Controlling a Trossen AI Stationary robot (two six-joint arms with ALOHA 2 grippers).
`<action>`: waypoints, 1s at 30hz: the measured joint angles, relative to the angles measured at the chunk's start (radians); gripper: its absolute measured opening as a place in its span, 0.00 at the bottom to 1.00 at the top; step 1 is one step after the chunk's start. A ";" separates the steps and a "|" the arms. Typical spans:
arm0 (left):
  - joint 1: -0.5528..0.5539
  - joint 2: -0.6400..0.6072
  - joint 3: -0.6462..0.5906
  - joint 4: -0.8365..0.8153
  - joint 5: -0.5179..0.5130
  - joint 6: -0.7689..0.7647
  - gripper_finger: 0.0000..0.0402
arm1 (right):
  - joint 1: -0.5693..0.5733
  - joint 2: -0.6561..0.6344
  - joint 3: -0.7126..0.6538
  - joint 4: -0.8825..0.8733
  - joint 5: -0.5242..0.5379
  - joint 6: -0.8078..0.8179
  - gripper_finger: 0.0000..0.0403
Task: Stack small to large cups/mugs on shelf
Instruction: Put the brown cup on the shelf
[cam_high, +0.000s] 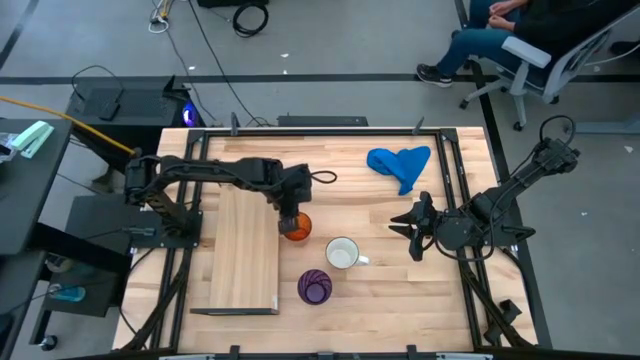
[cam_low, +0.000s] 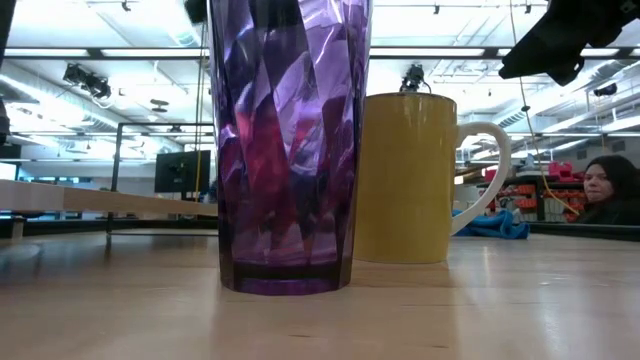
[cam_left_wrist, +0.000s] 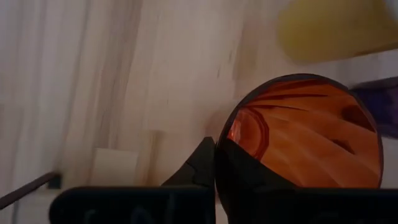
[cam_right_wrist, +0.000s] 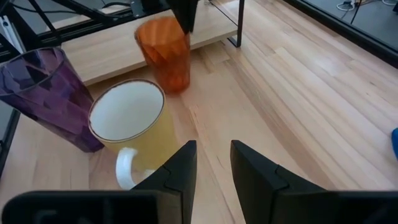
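The orange translucent cup (cam_high: 296, 229) is just right of the shelf (cam_high: 240, 250), a pale board raised above the table on a thin dark frame. My left gripper (cam_high: 290, 212) is above the cup, shut on its rim. The mug (cam_high: 342, 254), white inside and yellowish outside, stands upright with its handle toward the table's right. The purple cup (cam_high: 314, 287) stands upright nearer the near edge. In the low view the purple cup (cam_low: 288, 140) and the mug (cam_low: 410, 178) hide the orange cup. My right gripper (cam_high: 415, 228) hangs open to the right of the mug, touching nothing. My left gripper pinches the orange cup's rim (cam_left_wrist: 225, 142) on the side toward the shelf, with one finger (cam_left_wrist: 239, 171) inside the cup and the other finger (cam_left_wrist: 200, 167) outside. The fingers come from above, pointing down. The cup (cam_right_wrist: 165, 53) is upright, slightly tilted; I cannot tell whether its base is on the table.
A blue cloth (cam_high: 400, 165) lies crumpled near the table's far right. Bare planks stretch between the mug and my right gripper (cam_right_wrist: 213, 155). The shelf's board (cam_right_wrist: 124, 46) has nothing on it. A person sits beyond the table's far right corner (cam_high: 500, 30).
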 joint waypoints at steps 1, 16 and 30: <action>-0.003 0.000 0.035 -0.040 -0.002 0.000 0.03 | 0.000 0.000 0.000 0.000 0.000 -0.001 0.26; -0.071 -0.003 0.639 -0.715 -0.325 -0.092 0.03 | 0.001 0.000 0.000 -0.001 -0.023 -0.014 0.26; -0.003 -0.184 0.385 -0.757 -0.362 -0.162 0.03 | 0.003 0.000 -0.001 -0.005 -0.048 -0.021 0.26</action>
